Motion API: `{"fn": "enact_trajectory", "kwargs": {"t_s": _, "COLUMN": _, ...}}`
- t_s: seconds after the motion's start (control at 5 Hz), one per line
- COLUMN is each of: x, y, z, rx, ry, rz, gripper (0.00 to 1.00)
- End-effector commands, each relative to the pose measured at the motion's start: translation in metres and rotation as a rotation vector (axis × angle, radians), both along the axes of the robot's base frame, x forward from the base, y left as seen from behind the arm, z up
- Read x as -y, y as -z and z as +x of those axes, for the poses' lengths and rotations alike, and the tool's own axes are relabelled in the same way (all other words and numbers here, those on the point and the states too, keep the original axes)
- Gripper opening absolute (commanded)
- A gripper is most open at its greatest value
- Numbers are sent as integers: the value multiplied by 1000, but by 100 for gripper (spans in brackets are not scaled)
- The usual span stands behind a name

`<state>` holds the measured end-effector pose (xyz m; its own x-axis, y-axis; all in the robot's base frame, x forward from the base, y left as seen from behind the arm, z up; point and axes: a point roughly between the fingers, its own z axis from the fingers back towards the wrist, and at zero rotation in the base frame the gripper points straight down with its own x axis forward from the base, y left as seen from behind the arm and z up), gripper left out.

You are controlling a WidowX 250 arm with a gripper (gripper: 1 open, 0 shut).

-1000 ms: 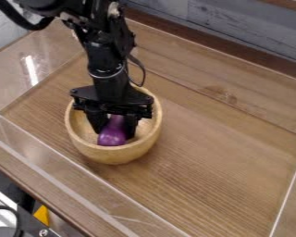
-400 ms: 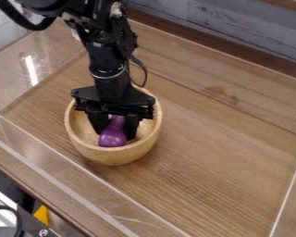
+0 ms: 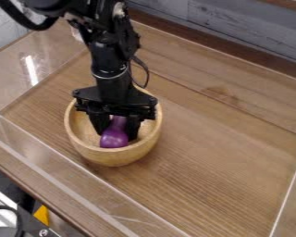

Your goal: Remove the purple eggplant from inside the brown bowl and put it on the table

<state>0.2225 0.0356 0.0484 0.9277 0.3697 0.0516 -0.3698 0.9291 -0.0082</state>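
Now gripper (image 3: 114, 123) points straight down inside brown bowl (image 3: 84, 143), fingers closed around purple eggplant (image 3: 112, 138). Bowl stands on table (image 3: 218, 148).

The robot is a slim, matte black arm (image 3: 99, 42) built from blocky, box-shaped segments stacked one on another, with rounded joints between them. A thin black cable (image 3: 137, 67) loops loosely along one side of the lower segments. The arm widens at its end into a broad black crossbar, from which the black tool (image 3: 112, 123) carries two short, stubby fingers (image 3: 95, 120). No markings or screws can be made out.
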Motion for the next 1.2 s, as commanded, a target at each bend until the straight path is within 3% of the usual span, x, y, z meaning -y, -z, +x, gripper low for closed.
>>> {"fn": "enact_trajectory", "kwargs": {"t_s": 0.0, "x": 1, "y": -17, "z": 10, "rx": 70, "ry": 9, "rz": 12, "gripper": 0}}
{"fn": "enact_trajectory", "kwargs": {"t_s": 0.2, "x": 3, "y": -19, "z": 11, "rx": 73, "ry": 10, "rz": 12, "gripper": 0}}
{"fn": "enact_trajectory", "kwargs": {"t_s": 1.0, "x": 18, "y": -41, "z": 16, "rx": 105, "ry": 30, "rz": -41, "gripper": 0}}
